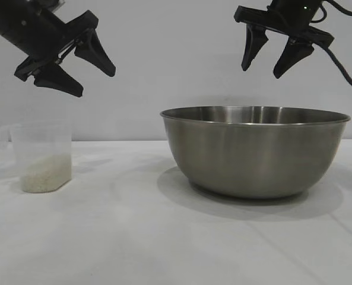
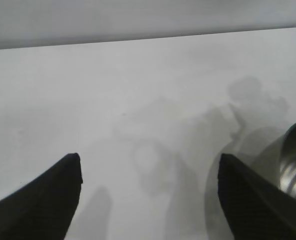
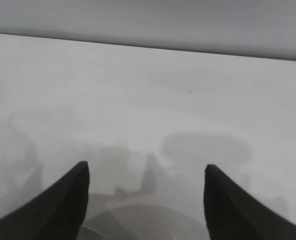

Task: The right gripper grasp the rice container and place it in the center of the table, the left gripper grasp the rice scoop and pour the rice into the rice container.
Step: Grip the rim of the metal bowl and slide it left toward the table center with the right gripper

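The rice container (image 1: 256, 154), a large steel bowl, stands on the white table (image 1: 134, 237) right of the middle. The rice scoop (image 1: 42, 157), a translucent cup with a side handle, stands at the left with rice (image 1: 45, 173) in its bottom. My left gripper (image 1: 97, 84) hangs open and tilted in the air above the scoop, touching nothing. My right gripper (image 1: 262, 72) hangs open above the bowl's far side, well clear of the rim. The left wrist view shows the left gripper (image 2: 150, 158) over bare table with the bowl's edge (image 2: 295, 160) beside one finger. The right gripper (image 3: 146, 166) has the bowl's rim (image 3: 138, 220) below it.
A plain pale wall (image 1: 176, 71) stands behind the table. A black cable (image 1: 345, 65) trails from the right arm. Bare tabletop lies between scoop and bowl and in front of both.
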`<action>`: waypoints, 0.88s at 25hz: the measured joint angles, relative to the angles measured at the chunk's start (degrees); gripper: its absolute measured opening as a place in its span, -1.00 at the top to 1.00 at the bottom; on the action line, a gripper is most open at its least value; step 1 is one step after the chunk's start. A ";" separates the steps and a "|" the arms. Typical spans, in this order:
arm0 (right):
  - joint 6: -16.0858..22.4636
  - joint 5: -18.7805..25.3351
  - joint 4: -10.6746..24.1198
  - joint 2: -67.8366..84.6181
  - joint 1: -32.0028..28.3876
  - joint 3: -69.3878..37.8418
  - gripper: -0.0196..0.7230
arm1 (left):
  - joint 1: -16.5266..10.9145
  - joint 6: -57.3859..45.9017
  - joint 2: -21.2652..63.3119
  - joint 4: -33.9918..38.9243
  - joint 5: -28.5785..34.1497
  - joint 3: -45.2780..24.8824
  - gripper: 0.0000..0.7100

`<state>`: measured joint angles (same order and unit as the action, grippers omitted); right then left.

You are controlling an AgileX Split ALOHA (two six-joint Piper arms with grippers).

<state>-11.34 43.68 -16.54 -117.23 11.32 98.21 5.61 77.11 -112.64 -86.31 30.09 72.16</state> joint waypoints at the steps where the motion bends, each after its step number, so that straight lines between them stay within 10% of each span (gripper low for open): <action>1: 0.00 1.18 0.46 0.56 0.00 0.00 -0.31 | 0.00 0.00 0.00 0.00 0.00 0.00 -0.48; 12: 0.10 21.21 3.67 4.08 0.00 0.00 -0.31 | 0.00 0.00 0.00 0.00 0.33 0.00 -0.48; 22: 0.29 25.24 3.67 4.37 0.00 -7.43 -0.31 | 0.00 0.00 0.00 0.00 1.37 0.00 -0.48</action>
<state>-11.05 68.93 -12.87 -112.85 11.32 90.77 5.61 77.11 -112.64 -86.31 31.46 72.16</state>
